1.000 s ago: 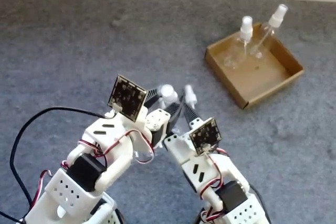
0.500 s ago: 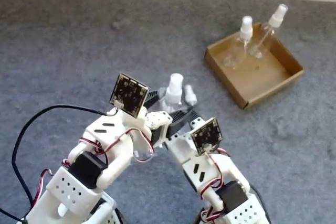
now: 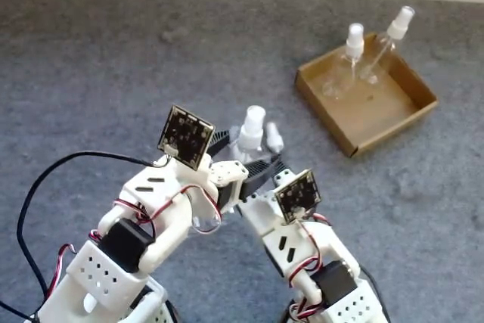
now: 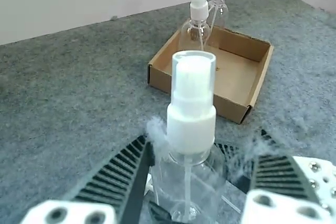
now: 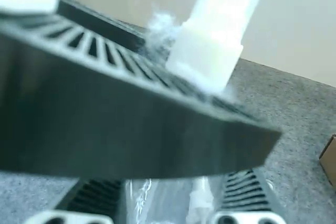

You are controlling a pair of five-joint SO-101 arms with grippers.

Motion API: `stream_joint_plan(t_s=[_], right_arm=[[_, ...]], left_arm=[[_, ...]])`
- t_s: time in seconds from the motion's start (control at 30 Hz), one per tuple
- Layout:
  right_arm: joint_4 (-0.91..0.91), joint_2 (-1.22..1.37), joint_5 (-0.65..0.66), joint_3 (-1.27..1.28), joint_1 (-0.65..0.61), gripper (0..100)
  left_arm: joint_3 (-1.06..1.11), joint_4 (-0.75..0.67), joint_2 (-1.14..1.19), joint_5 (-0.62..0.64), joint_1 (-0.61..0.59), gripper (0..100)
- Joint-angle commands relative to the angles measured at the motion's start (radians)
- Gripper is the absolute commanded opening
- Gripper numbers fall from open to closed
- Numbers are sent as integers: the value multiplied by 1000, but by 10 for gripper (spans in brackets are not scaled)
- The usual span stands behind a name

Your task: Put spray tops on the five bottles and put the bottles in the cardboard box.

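I had both arms drawn in close together, well apart from the cardboard box (image 3: pixel 324 115), on the side of the box that faces the arms' bases. Between them was the bottle (image 4: pixel 186 184).

The right gripper (image 5: pixel 173 198) was closed on that bottle. Its two ribbed fingers (image 5: pixel 247 195) sat flush against either side of the clear body, and the dip tube showed between them. The left gripper (image 4: pixel 202 153) stood around the same bottle, higher up near the shoulder. I could not tell whether it was pressing on the bottle or merely bracketing it.

The bottle stood upright, with its spray top (image 4: pixel 191 103) seated on the neck and a clear cap over the nozzle. In the high camera the spray top (image 3: pixel 251 125) rose just past the two grippers, on their box side. The bottle's base was hidden from me, so I could not say whether it rested on the grey felt (image 3: pixel 113 51) or hung above it. A tuft of pale fluff (image 4: pixel 156 128) clung beside the collar.

Inside the box, at the end farthest from the arms, one finished bottle (image 3: pixel 352 47) and a second finished bottle (image 3: pixel 393 32) stood just beside each other. Each carried a white spray top that reached well above the box wall.
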Motion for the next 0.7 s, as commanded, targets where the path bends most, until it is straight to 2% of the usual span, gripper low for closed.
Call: stream_joint_plan(t_s=[0.0, 0.33, 0.57, 0.67], right_arm=[[2, -13, 11, 166, -5, 88], [2, -12, 11, 166, -4, 88], [2, -12, 11, 166, -4, 88], [2, -12, 11, 166, -4, 88]], left_arm=[[-16, 38, -87, 5, -10, 260], [-145, 267, -182, 2, -22, 259], [-228, 288, -183, 2, -214, 258], [-257, 327, -183, 2, -217, 236]])
